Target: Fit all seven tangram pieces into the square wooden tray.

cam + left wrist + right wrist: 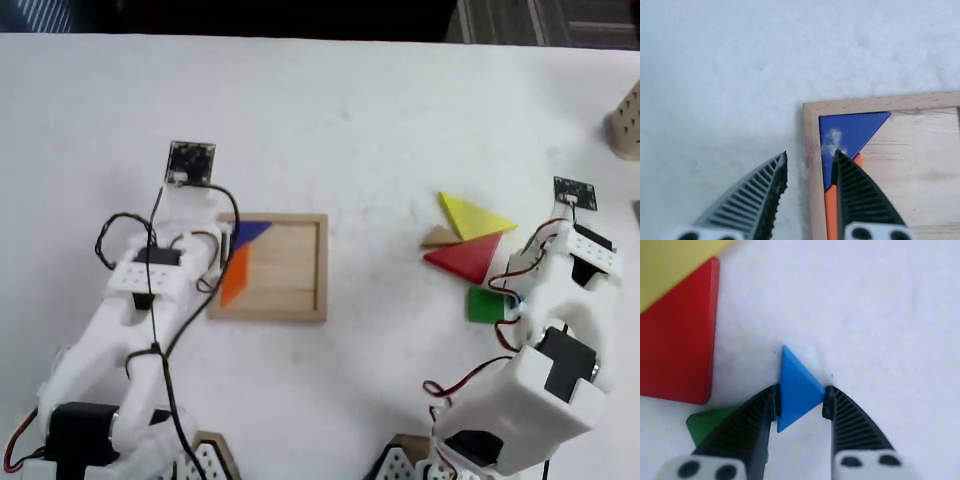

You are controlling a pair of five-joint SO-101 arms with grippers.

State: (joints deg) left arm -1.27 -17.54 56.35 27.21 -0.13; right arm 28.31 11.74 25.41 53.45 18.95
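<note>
Currently the square wooden tray (pixel 290 315) holds two pieces along one side, a dark blue triangle (pixel 250 231) and an orange piece (pixel 235 275), while the red triangle (pixel 468 258), yellow triangle (pixel 472 214), green piece (pixel 485 305) and tan piece (pixel 436 238) lie well apart on the tabletop (pixel 380 130). The right claw (pixel 802 392) is clenched on a small blue triangle (pixel 792 380) beside the green piece, so the pick-up seems in hand and the next move is probably to lift and carry it to the tray; the left claw (pixel 810 155) hangs released, astride the tray's rim

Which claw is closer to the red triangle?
Right. The right claw sits just beside the red triangle, pinching a small blue triangle. The left claw is far away, open astride the wooden tray rim.
</note>
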